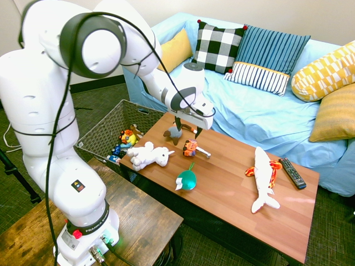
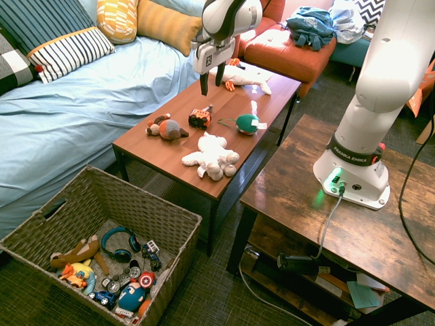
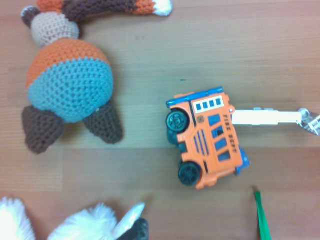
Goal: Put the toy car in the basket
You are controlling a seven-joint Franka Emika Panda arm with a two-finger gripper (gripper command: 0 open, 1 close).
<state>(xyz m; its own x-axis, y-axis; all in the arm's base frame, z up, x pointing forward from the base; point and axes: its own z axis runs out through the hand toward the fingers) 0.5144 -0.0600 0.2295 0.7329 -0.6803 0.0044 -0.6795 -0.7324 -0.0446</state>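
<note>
The toy car [image 1: 190,147] [image 2: 199,118] is a small orange fire truck with blue trim and a pale ladder sticking out, lying on its side on the wooden coffee table [image 1: 233,194]. In the wrist view the car [image 3: 210,137] sits near the middle. My gripper [image 1: 186,128] [image 2: 211,81] hangs open above the car, fingers pointing down with nothing between them. The large woven basket [image 1: 102,127] [image 2: 170,224] stands on the floor off the table's end and holds several toys.
A crochet animal with a long tail lies beside the car. A white plush [image 1: 148,155], a teal round plush [image 1: 187,179], a shark plush [image 1: 263,177] and a remote [image 1: 292,172] share the table. The blue sofa [image 1: 249,111] runs behind it.
</note>
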